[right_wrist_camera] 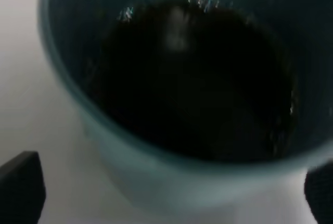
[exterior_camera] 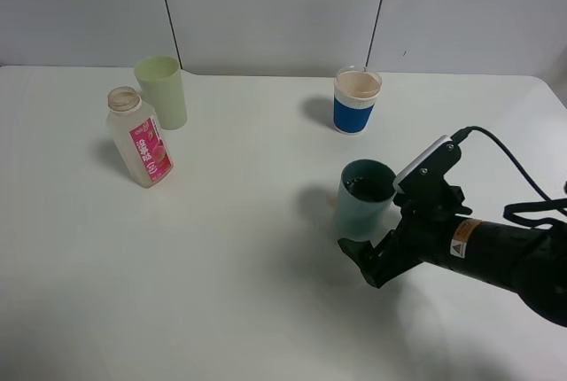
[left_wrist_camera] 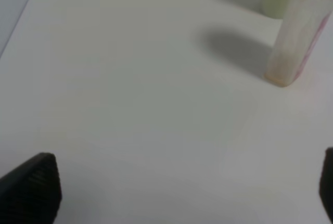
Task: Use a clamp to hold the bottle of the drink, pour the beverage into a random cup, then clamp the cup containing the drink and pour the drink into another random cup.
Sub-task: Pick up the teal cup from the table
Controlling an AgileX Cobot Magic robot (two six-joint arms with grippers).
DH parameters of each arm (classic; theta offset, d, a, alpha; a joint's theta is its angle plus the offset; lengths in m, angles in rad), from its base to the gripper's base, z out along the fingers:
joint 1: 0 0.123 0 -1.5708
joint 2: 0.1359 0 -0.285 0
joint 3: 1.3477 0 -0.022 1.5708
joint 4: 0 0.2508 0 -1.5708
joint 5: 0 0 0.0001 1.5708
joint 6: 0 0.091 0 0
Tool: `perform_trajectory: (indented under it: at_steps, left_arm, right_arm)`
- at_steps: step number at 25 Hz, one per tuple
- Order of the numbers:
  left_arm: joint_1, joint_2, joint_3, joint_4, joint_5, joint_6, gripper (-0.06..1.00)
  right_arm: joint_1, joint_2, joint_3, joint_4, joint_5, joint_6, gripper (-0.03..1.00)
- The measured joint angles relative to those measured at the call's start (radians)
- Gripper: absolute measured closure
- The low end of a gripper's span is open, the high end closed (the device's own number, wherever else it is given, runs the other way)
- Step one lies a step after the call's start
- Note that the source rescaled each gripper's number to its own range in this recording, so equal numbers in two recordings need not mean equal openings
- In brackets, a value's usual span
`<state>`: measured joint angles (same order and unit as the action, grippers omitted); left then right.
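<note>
Right wrist view, close up: the teal cup [right_wrist_camera: 171, 182] holds the dark drink [right_wrist_camera: 192, 88] and stands on the counter [right_wrist_camera: 31, 94] between my right fingers [right_wrist_camera: 21, 187], spread wide and not yet clamped on it. Only the high camera shows the blue-banded cup [exterior_camera: 356, 104], apparently unfilled, at the back; the bottle [exterior_camera: 140, 146] stands upright far left, looking emptied, so I judge the first pour done, the second ahead. My left fingers [left_wrist_camera: 31, 187], parted, grip nothing.

Right gripper [exterior_camera: 370, 244] set low, tilted forward, jaws spread wide. Left gripper [left_wrist_camera: 179, 187] angled downward, jaws spread wide.
</note>
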<state>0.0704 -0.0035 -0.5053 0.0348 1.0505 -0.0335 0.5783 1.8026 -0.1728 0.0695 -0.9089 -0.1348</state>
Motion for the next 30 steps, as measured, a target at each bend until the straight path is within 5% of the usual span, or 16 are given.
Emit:
perform_trajectory:
  at_steps: [9, 22, 24, 27, 28, 30]
  left_arm:
    - [0.000, 0.000, 0.000, 0.000, 0.000, 0.000, -0.06]
    - [0.000, 0.000, 0.000, 0.000, 0.000, 0.000, -0.06]
    - [0.000, 0.000, 0.000, 0.000, 0.000, 0.000, -0.06]
    - [0.000, 0.000, 0.000, 0.000, 0.000, 0.000, -0.06]
    - [0.000, 0.000, 0.000, 0.000, 0.000, 0.000, -0.06]
    - [0.000, 0.000, 0.000, 0.000, 0.000, 0.000, -0.06]
  right_arm:
    - [0.000, 0.094, 0.000, 0.001, -0.279, -0.038, -0.03]
    - [0.000, 0.138, 0.000, 0.001, -0.299, -0.038, -0.03]
    - [0.000, 0.138, 0.000, 0.001, -0.300, -0.038, 0.17]
    - [0.000, 0.138, 0.000, -0.004, -0.300, -0.038, 0.87]
    - [0.000, 0.138, 0.000, -0.011, -0.300, -0.039, 0.97]
    - [0.000, 0.138, 0.000, -0.015, -0.300, -0.039, 0.97]
